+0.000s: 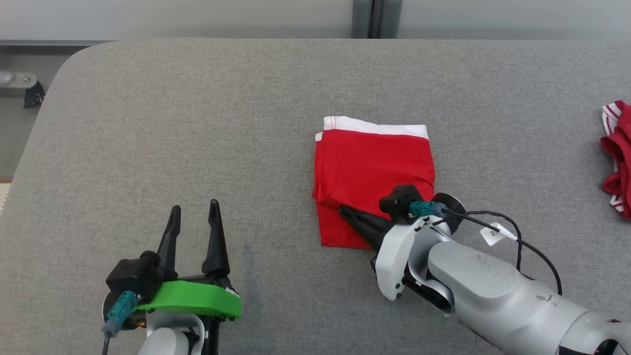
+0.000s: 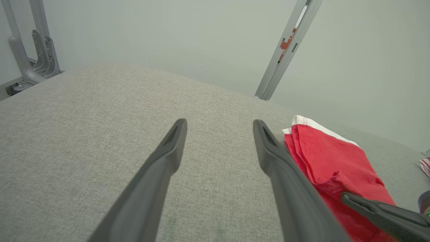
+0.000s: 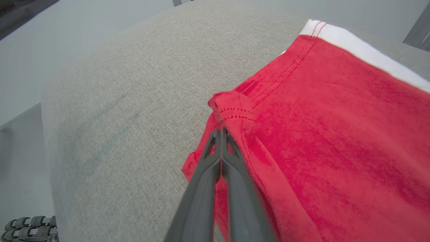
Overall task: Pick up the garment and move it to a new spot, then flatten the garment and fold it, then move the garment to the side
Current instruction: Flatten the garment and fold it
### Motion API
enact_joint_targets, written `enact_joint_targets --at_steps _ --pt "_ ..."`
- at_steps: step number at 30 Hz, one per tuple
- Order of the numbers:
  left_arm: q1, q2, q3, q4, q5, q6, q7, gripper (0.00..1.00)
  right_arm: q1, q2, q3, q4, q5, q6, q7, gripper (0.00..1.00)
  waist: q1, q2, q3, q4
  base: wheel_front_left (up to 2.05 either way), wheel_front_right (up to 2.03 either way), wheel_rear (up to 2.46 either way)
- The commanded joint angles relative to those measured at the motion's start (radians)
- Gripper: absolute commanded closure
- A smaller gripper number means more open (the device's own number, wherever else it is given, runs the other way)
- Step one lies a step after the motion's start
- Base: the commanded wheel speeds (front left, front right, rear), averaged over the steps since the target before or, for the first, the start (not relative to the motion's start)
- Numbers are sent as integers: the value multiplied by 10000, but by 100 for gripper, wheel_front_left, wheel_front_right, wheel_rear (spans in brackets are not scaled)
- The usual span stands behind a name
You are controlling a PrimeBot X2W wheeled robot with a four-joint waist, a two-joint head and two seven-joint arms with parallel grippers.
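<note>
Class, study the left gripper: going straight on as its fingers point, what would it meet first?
Nothing, it seems: the left gripper points across bare grey table, with the red garment off to its right. Its height is unclear.

Grey fabric counter (image 1: 162, 123), corner rounded at 10 o'clock; pale plain wall (image 1: 197, 17) behind, grey metal post (image 1: 375, 18) at 12 o'clock.
</note>
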State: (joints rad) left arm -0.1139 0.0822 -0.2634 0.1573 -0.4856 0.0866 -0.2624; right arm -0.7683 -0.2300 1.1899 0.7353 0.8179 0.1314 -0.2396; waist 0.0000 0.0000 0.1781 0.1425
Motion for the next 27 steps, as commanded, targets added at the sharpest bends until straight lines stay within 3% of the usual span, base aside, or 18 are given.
enact_joint_targets --at_steps 1,11,27 --pt "-10 26 38 -18 85 -20 -30 0 -116 -87 -100 -136 47 -17 -109 100 0 0 -63 -110 0 0 0" --pt "36 47 -49 -59 120 -49 -30 0 185 -527 -1513 -546 -316 -17 -252 100 0 0 -96 -258 0 0 0" --pt "-120 -69 -133 167 -2 -106 -24 0 296 350 137 951 629 -17 567 100 0 0 38 663 0 0 0"
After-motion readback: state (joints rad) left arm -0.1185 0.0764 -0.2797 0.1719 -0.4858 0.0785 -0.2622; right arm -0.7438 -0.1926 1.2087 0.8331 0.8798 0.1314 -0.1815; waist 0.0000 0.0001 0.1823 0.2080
